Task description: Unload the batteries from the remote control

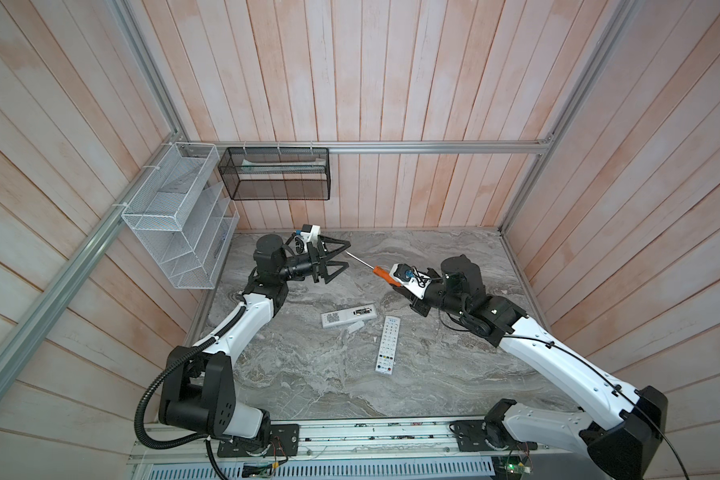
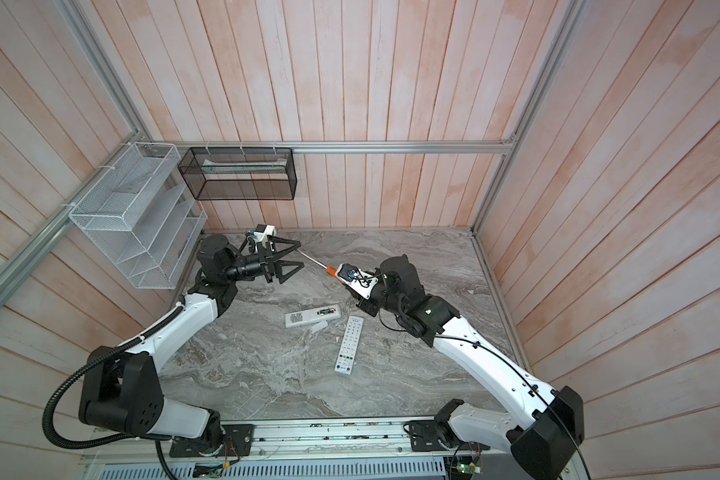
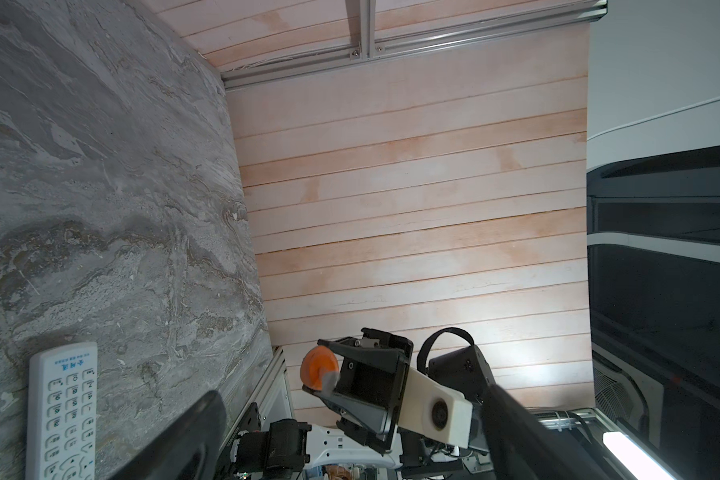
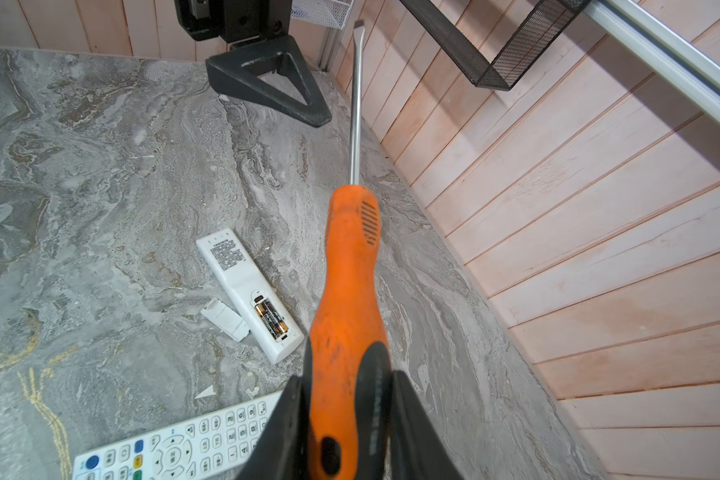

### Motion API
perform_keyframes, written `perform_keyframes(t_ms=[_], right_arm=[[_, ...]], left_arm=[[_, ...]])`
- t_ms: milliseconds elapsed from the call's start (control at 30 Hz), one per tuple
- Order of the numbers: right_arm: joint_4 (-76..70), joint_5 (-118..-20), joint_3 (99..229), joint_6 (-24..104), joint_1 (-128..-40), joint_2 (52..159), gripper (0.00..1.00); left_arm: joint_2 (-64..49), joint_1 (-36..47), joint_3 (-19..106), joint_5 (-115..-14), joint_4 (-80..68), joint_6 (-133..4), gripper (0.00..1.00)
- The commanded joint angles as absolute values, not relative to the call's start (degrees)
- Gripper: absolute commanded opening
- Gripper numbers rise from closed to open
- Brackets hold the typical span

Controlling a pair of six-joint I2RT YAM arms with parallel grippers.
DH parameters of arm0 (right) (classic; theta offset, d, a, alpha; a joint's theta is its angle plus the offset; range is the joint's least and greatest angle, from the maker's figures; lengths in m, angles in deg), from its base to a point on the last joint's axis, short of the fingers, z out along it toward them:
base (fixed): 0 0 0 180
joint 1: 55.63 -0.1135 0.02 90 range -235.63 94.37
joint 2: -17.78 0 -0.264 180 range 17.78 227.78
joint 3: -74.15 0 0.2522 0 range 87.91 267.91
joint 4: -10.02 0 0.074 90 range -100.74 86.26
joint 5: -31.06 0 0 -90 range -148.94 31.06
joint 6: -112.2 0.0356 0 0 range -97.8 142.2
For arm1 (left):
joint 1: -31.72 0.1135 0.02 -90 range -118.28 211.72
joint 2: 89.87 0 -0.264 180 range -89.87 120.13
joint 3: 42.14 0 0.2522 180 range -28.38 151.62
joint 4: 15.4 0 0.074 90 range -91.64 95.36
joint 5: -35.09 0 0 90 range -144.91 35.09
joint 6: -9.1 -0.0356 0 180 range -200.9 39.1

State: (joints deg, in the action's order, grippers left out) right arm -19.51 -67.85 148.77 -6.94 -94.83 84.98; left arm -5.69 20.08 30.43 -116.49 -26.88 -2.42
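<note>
Aloft: right pincer point(image 4: 341, 374) tight on screwdriver point(image 4: 350, 266), left pincer point(image 1: 345, 255) wide, empty, opposite its tip.

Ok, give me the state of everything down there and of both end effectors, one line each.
Face-down remote: battery compartment open, cover off.
Batteries: two, seated in the compartment.
Battery cover: detached, lying beside that remote.
Face-up remote: lying buttons up, untouched.
Screwdriver: held in the air by its orange handle.
Right end effector: shut on the screwdriver.
Left end effector: open, gripping nothing.
</note>
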Motion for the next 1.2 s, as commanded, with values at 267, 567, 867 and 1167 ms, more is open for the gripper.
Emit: perform_keyframes(t_ms=[267, 567, 867, 1167], right_arm=[[-21.42, -74.34, 150.05, -4.26, -93.74, 86.31, 0.0], [-21.53, -76.15, 150.56, -0.89, -91.62, 87.54, 0.0], [-23.32, -77.84, 152.42, 0.96, -91.2, 88.93, 0.0], [-24.22, -77.92, 153.13, 1.72, -91.16, 88.97, 0.0]], left_arm=[[-3.26, 19.77, 35.31, -118.06, -21.4, -10.14, 0.58], [-2.32, 19.5, 37.19, -117.24, -16.81, -14.14, 0.33], [-2.35, 19.52, 37.07, -116.01, -13.69, -17.07, 0.16], [-2.39, 19.46, 38.49, -115.55, -10.33, -19.75, 0.0]])
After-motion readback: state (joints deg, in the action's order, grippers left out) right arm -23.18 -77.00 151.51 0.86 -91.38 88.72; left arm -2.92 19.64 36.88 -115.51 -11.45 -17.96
